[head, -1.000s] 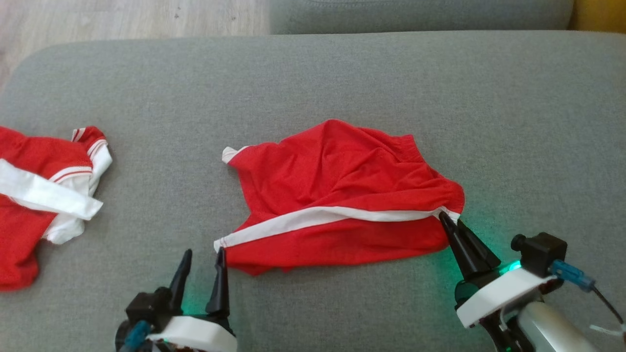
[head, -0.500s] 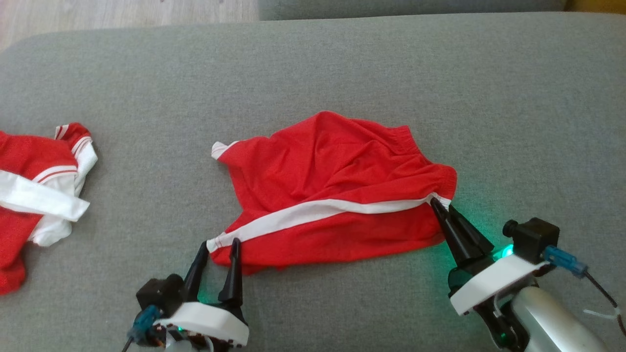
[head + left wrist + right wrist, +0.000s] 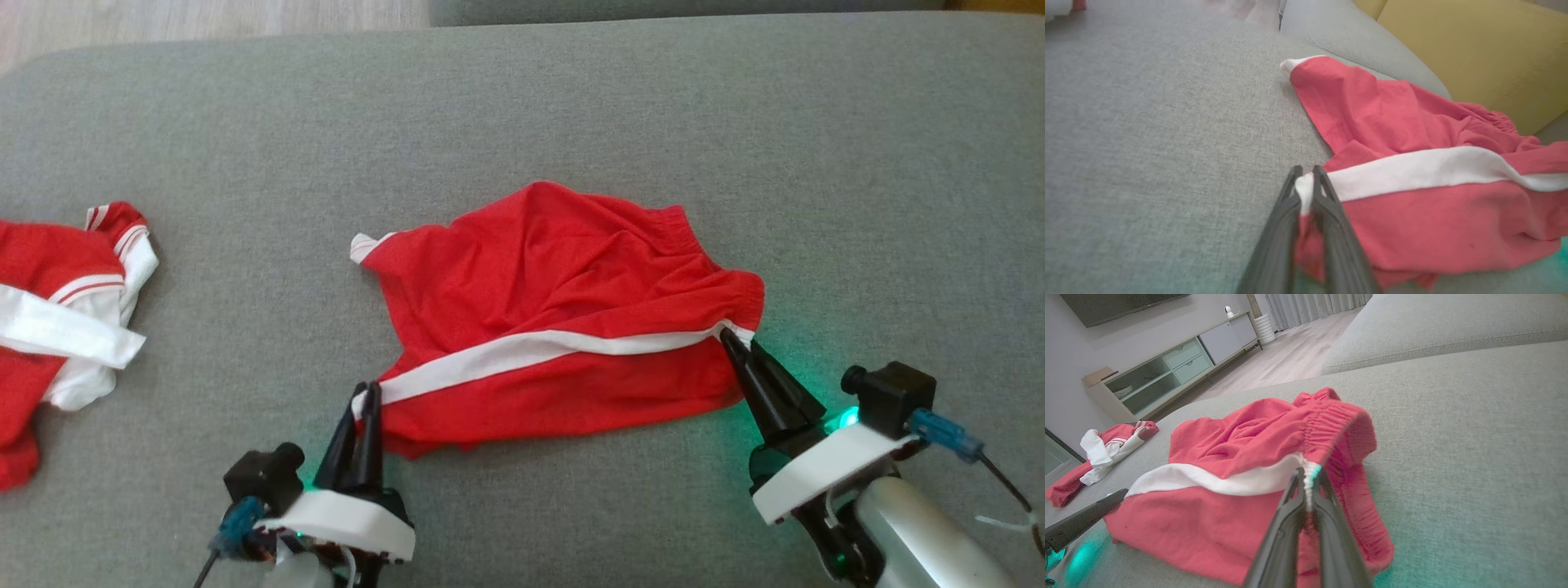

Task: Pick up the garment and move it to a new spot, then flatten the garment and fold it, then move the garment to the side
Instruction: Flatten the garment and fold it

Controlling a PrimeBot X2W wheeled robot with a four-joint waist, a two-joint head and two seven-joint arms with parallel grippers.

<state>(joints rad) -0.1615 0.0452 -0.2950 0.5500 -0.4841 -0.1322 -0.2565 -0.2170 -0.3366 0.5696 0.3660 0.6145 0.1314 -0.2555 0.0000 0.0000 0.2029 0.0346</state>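
garment: The red garment (image 3: 563, 310), a pair of shorts, lies crumpled in the middle of the frame on the gray couch (image 3: 571, 106).
white stripe: A white stripe (image 3: 539, 349) runs across the garment from its lower left corner to its right edge.
left gripper: The left gripper (image 3: 366, 390) is at the lower left corner of the garment. Its fingers are squeezed together on the white end of the stripe. In the left wrist view a bit of white cloth pokes up between them.
right gripper: The right gripper (image 3: 727, 336) is at the right edge of the garment. Its fingers are pinched shut on the stretchy waistband, right where the stripe ends.
change at the left: A second ago the left fingers were wide apart and held nothing. Half a second ago one finger sat on each side of the corner. Now they have closed on it.
change at the right: None. It keeps the same hold.
change in the garment: It has the same shape and still lies flat on the couch.
change in the view: The whole picture has slid since a second ago, so the camera moved.
other clothes: A red and white pile (image 3: 57, 327) sits at the left edge, well apart from the garment.
green light: A green glow (image 3: 739, 445) shows on the couch by the right gripper.
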